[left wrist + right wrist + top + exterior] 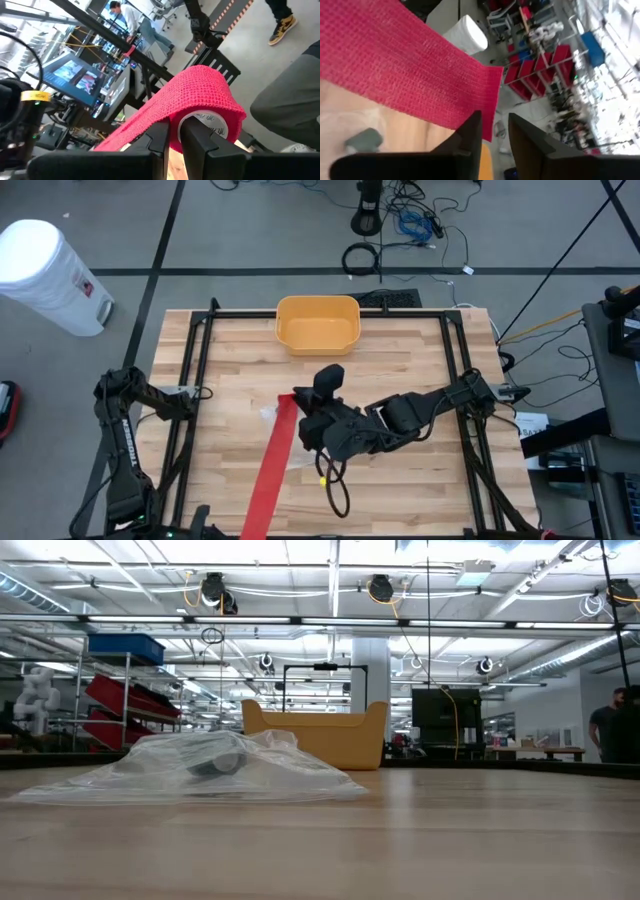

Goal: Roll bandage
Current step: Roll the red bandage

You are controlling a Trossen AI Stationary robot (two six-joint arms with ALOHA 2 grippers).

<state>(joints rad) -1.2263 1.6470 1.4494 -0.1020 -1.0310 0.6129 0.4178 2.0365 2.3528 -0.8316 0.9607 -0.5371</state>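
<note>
bin [317,323] at table's [420,490] far edge, bandage strip [272,470] left of centre, plastic bag [200,768] beside it

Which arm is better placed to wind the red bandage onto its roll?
Left. The left gripper is shut on the bandage roll, so it can probably turn it. The right gripper is just starting to open at the free end of the strip.

Crumpled clear plastic bag [200,772], yellow bin [318,735] behind
</note>
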